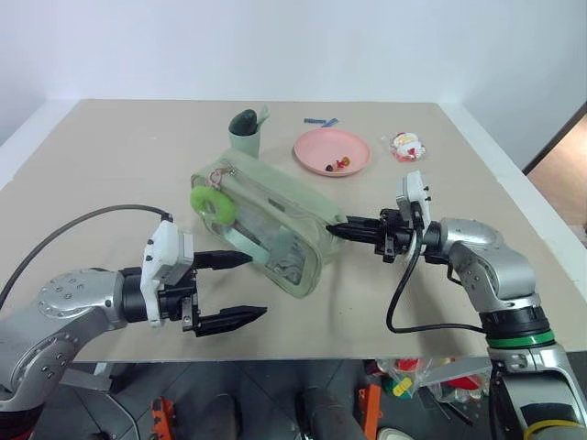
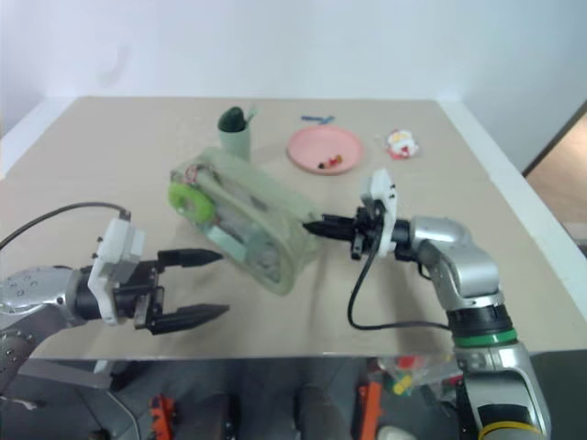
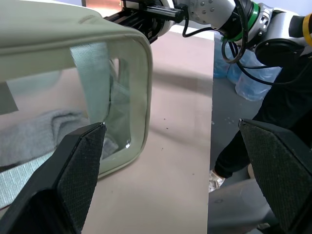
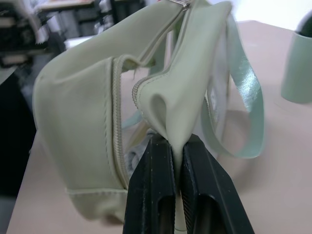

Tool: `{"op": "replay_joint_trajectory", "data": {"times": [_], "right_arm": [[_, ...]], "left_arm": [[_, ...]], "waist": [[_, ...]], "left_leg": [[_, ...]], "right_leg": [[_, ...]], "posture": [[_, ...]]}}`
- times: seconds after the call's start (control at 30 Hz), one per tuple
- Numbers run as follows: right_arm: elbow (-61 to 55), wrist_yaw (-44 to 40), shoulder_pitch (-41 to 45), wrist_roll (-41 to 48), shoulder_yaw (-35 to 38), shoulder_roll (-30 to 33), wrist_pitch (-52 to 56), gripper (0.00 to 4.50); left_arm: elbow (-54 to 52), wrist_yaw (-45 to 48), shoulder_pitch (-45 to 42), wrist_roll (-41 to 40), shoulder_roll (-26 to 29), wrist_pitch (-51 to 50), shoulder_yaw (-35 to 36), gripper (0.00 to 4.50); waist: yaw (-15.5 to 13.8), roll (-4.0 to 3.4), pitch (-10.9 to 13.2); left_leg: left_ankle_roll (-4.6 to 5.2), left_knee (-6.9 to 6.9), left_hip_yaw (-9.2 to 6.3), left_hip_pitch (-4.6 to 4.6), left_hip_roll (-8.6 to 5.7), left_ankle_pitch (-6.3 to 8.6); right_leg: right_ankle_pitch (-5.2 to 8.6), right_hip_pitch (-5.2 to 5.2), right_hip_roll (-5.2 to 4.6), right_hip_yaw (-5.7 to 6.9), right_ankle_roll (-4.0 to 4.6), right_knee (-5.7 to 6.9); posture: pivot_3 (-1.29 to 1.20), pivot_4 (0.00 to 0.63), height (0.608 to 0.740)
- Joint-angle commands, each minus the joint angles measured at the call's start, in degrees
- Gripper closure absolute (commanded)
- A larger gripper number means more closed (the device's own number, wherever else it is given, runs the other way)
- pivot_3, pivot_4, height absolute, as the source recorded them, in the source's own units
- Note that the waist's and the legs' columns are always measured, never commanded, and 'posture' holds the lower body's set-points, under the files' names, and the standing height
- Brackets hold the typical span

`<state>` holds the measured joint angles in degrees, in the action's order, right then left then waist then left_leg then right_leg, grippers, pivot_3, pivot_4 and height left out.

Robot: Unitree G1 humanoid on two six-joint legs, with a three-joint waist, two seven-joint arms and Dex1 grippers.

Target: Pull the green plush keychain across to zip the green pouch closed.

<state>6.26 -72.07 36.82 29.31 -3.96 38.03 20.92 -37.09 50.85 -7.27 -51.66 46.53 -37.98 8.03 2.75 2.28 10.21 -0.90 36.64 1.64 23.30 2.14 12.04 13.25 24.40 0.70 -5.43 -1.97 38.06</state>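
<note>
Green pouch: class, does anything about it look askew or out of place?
Yes. The green pouch sits skewed on the table, its zip gaping open. The right gripper pinches a fold of fabric at its end, puckering it. The green plush keychain hangs at the far end.

table (image 1: 110, 147): beige top, white edge along the sides
cup (image 1: 246, 137): small, pale green, upright near the far middle, something dark inside
plate (image 1: 316, 148): pink, round, right of the cup, a few small bits near its front rim
blue pieces (image 1: 322, 121): small, flat on the table beyond the plate
toy figure (image 1: 406, 145): little, red and white, right of the plate
</note>
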Motion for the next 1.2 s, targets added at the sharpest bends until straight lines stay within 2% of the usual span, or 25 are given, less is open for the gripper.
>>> {"op": "replay_joint_trajectory", "data": {"times": [0.03,0.23,0.37,0.5,0.53,0.6,0.63,0.73,0.77,0.8,0.87,0.9,1.07,1.2], "right_arm": [[10.38,-9.98,10.00,-4.73,-1.26,2.61,-8.16,4.46],[38.11,-17.12,27.70,-15.80,-5.18,-0.22,-27.63,4.46],[47.87,-18.80,31.88,-18.07,-4.57,-2.60,-32.88,4.46],[49.12,-17.59,32.45,-16.42,-2.01,-3.97,-29.24,3.18],[47.63,-16.22,32.14,-14.70,-0.24,-4.11,-26.96,2.81],[43.41,-13.61,31.14,-11.31,3.20,-4.04,-21.37,2.81],[40.77,-12.26,30.37,-9.70,4.78,-3.87,-18.08,2.17],[31.87,-8.59,26.80,-6.00,8.36,-3.16,-9.77,1.66],[27.83,-6.96,25.01,-4.63,9.58,-2.69,-6.81,1.24],[24.04,-5.41,23.25,-3.41,10.65,-2.24,-4.17,1.11],[15.63,-1.40,19.09,-0.18,13.09,-1.44,2.08,0.56],[11.81,0.50,17.02,0.99,13.95,-1.11,4.51,0.10],[-13.67,11.86,-0.27,4.74,16.36,-1.54,12.35,0.04],[-19.59,18.58,-5.68,3.49,15.45,-4.14,11.41,0.04]], "left_arm": [[-1.00,0.23,-1.18,0.03,-0.08,0.52,-0.59,0.00],[-0.87,0.33,-1.98,0.52,-0.67,0.77,-2.33,0.00],[-0.46,0.12,-2.14,0.73,-0.94,0.97,-2.51,0.00],[-0.66,-0.98,-1.64,1.56,-1.53,1.42,-2.41,0.00],[-0.70,-1.49,-1.42,1.56,-1.78,1.38,-2.15,0.00],[-0.71,-1.92,-1.22,1.74,-2.04,1.45,-1.86,0.00],[-0.73,-1.99,-1.16,1.85,-2.09,1.49,-1.79,0.00],[-0.67,-1.92,-1.07,2.08,-2.08,1.59,-1.60,0.00],[-0.53,-1.89,-1.09,1.88,-2.10,1.51,-1.43,0.00],[-0.31,-1.87,-1.19,1.68,-2.11,1.38,-1.27,0.00],[0.37,-1.42,-1.34,1.45,-1.98,1.22,-1.07,0.00],[0.59,-1.20,-1.38,1.44,-1.92,1.19,-1.03,0.00],[2.53,-2.03,-3.57,2.22,-3.47,1.65,-2.01,0.00],[3.92,-4.12,-5.23,3.96,-6.32,2.89,-2.53,0.00]], "waist": [[0.05,-0.11,0.10],[0.20,-0.13,0.13],[0.17,-0.13,0.13],[0.13,-0.15,0.14],[0.13,-0.17,0.15],[0.13,-0.20,0.17],[0.11,-0.21,0.18],[0.02,-0.21,0.18],[0.01,-0.21,0.18],[0.00,-0.22,0.18],[-0.06,-0.22,0.18],[-0.07,-0.22,0.18],[-0.13,-0.22,0.17],[0.30,-0.25,0.19]], "left_leg": [[0.00,0.03,0.03,-0.01,-0.01,0.00],[0.00,0.01,0.06,-0.06,0.02,-0.01],[0.00,-0.11,-0.01,-0.03,0.03,0.00],[-0.03,-0.12,-0.03,0.00,0.01,0.04],[-0.03,-0.12,-0.03,0.01,0.00,0.04],[-0.04,-0.12,-0.03,0.01,0.00,0.04],[-0.04,-0.11,-0.05,0.02,0.00,0.04],[-0.04,-0.09,-0.10,0.01,0.01,0.04],[-0.04,-0.09,-0.11,0.01,0.01,0.04],[-0.04,-0.09,-0.12,0.01,0.01,0.04],[-0.04,-0.08,-0.14,0.01,0.01,0.03],[-0.04,-0.07,-0.15,0.02,0.01,0.03],[-0.04,-0.06,-0.21,0.02,0.01,0.03],[-0.05,-0.05,-0.08,-0.02,-0.01,0.03]], "right_leg": [[-0.01,0.00,0.00,-0.02,0.02,0.00],[-0.07,0.01,0.04,-0.03,0.08,0.00],[-0.04,0.02,0.04,0.02,0.12,0.00],[-0.15,0.03,0.00,0.02,0.37,0.00],[-0.15,0.04,0.00,0.01,0.37,0.00],[-0.16,0.04,0.00,0.01,0.38,0.00],[-0.16,0.04,-0.01,0.02,0.38,0.02],[-0.16,0.03,0.00,0.08,0.38,0.06],[-0.16,0.02,0.00,0.11,0.37,0.07],[-0.15,0.02,0.00,0.12,0.37,0.07],[-0.09,0.01,0.00,0.16,0.27,0.08],[0.02,0.01,0.00,0.16,0.07,0.08],[0.08,-0.03,0.00,0.20,-0.02,0.08],[0.00,0.01,0.02,0.02,-0.04,0.10]], "posture": [[0.00,0.150,0.740],[0.00,0.150,0.740],[0.00,0.150,0.740],[0.00,0.150,0.740],[0.00,0.150,0.740],[0.00,0.150,0.740],[0.00,0.150,0.740],[0.00,0.150,0.740],[0.00,0.150,0.740],[0.00,0.150,0.740],[0.00,0.150,0.740],[0.00,0.150,0.740],[0.00,0.150,0.740],[0.00,0.150,0.740]]}}
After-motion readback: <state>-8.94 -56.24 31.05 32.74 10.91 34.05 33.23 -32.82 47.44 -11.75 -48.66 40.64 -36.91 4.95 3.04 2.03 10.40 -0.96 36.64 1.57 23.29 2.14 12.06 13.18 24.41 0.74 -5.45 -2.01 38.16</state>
